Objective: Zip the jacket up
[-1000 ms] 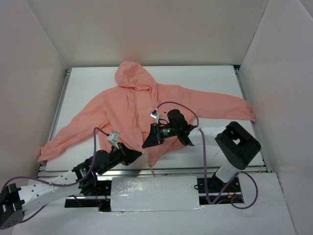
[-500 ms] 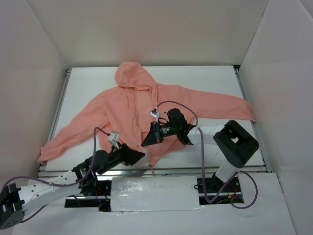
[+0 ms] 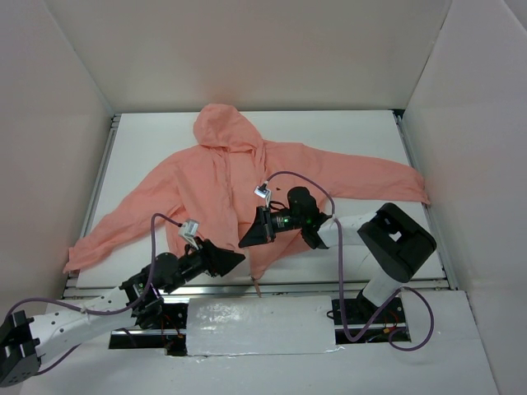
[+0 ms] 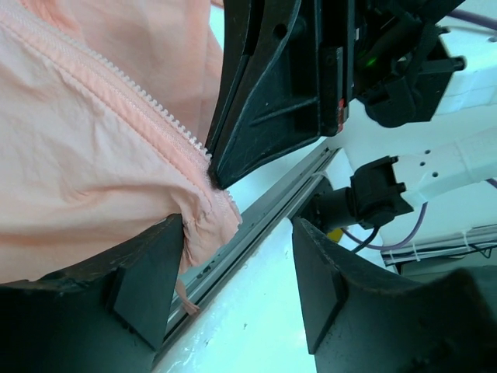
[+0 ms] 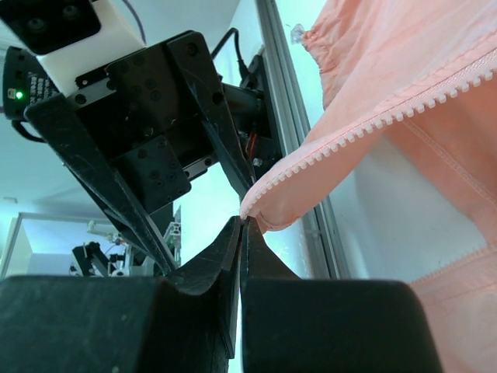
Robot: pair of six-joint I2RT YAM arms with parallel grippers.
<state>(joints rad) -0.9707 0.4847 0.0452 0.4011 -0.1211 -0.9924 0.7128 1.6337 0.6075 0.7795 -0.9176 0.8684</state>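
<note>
The salmon-pink jacket [image 3: 214, 181] lies spread on the white table, hood at the back, front zipper running toward the near edge. My right gripper [image 3: 245, 241] is shut at the bottom of the zipper. The right wrist view shows its jaws [image 5: 243, 221] pinching the lower end of the toothed zipper edge [image 5: 373, 116]. My left gripper [image 3: 237, 257] sits just beside it at the hem, open. In the left wrist view, its fingers [image 4: 147, 268] stand wide apart, with the hem corner [image 4: 210, 225] resting against the left one. The zipper slider is not visible.
A metal rail [image 3: 288, 285] runs along the table's near edge, right under both grippers. White walls enclose the table on three sides. A crinkled silver cover [image 3: 259, 325] lies between the arm bases. Purple cables [image 3: 317, 185] loop over the arms.
My left gripper has opened, releasing the hem it pinched. My right gripper has closed on the lower end of the zipper edge and shifted slightly.
</note>
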